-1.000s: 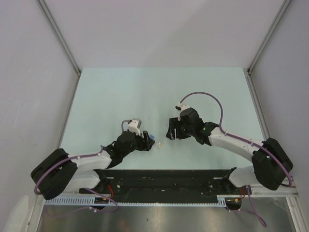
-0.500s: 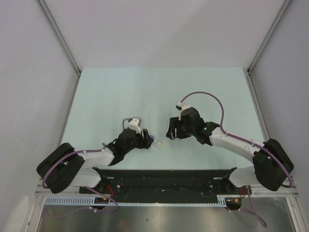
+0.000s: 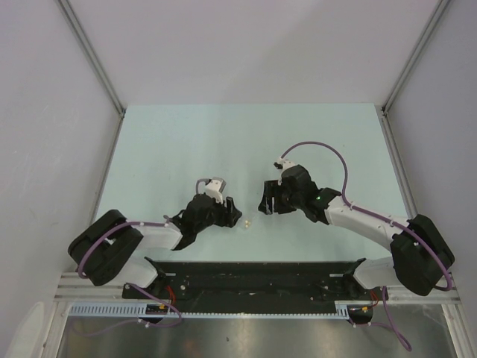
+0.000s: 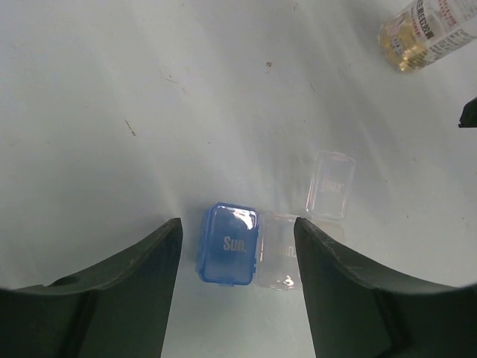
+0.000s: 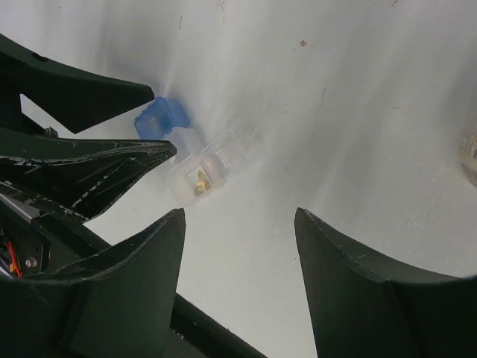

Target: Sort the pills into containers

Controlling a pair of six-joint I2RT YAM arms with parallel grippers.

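Pale green counter (image 3: 186,149), and the work sits close to its near edge, about midway along. My left gripper (image 4: 238,221) stands open, its fingers either side of the blue-capped container (image 4: 227,244). Some yellow pills sit in its clear part, and a loose clear lid (image 4: 332,185) lies just beside. My right gripper (image 5: 238,212) hangs open and empty, near the amber jar (image 4: 421,33).

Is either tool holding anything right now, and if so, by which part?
Nothing is held. The left tool straddles the blue-lidded pill box without gripping it, and a gap shows beside its blue lid. The right tool is open and empty.
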